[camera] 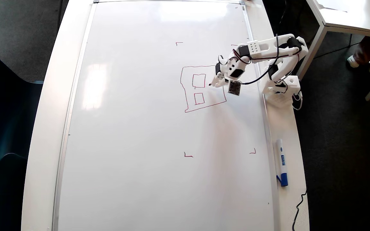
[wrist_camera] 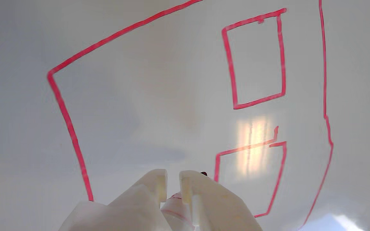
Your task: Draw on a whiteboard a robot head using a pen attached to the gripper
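Note:
The whiteboard [camera: 140, 128] fills most of the table in the overhead view. On its right half is the red robot head [camera: 199, 87], a wobbly square with two small rectangles stacked inside. My white gripper [camera: 215, 81] hangs over the square's right part, shut on the pen [camera: 211, 84], whose dark tip sits just right of the upper small rectangle. In the wrist view my gripper [wrist_camera: 173, 186] enters from the bottom, the pen [wrist_camera: 176, 205] clamped between both fingers, its tip close to the whiteboard [wrist_camera: 140, 112] beside one small rectangle of the robot head [wrist_camera: 231, 80].
The arm's base [camera: 281, 93] stands on the table rim at the right. A white marker with a blue cap [camera: 281, 162] lies on that rim nearer the camera. Small red corner marks [camera: 188, 155] dot the board. A second table [camera: 348, 16] stands at upper right.

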You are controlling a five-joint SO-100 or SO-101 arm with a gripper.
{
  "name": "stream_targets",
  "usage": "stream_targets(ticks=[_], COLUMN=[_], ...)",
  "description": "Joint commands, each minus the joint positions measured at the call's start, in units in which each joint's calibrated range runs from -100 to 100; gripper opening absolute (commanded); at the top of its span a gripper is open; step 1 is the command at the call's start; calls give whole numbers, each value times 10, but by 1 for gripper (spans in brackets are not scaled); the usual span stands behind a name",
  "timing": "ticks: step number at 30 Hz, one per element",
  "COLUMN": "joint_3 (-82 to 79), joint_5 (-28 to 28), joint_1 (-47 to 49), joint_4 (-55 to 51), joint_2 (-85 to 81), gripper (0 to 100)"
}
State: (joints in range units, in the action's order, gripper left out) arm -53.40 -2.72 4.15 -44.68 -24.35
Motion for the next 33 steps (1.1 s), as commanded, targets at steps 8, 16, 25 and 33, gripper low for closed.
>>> stream_targets(ticks=[8, 16, 25, 33], joint_3=[-33, -25, -32, -48], joint_5=[-19, -24, -24, -24], joint_1=[38, 44, 46, 46], joint_4=[7, 39, 43, 56], joint_2=[-42, -10, -7, -8], gripper=[1, 1, 1, 1])
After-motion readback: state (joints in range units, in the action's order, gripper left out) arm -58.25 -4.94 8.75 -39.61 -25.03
